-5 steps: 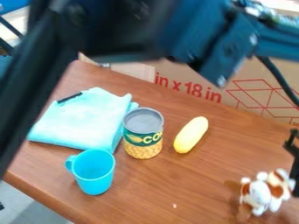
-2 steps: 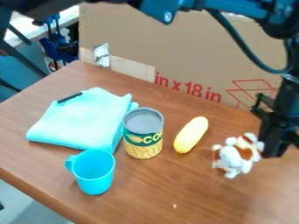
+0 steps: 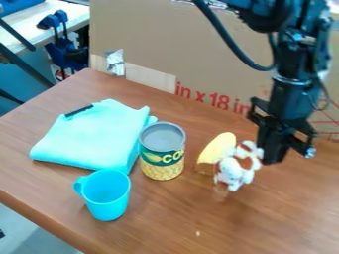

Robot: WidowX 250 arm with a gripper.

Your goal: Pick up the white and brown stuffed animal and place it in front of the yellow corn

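Note:
At the right of the camera view the black gripper [image 3: 263, 158] hangs down, shut on a small white and brown plush toy [image 3: 238, 166]. The toy hides the lower right part of a yellow oblong object [image 3: 217, 149]. Left of that stands a corn can [image 3: 162, 151] with a grey top. A light blue cup [image 3: 106, 194] with its handle on the left stands in front of a folded turquoise cloth [image 3: 96, 136], which has a dark strip on its upper edge.
A large cardboard box [image 3: 198, 54] stands along the far edge of the brown table [image 3: 198, 218]. Blue and black equipment [image 3: 66, 47] is behind the table at the upper left.
The gripper has moved left and up the view from the lower right, carrying the plush toy over to the yellow object. The upper arm has cleared the view's top left.

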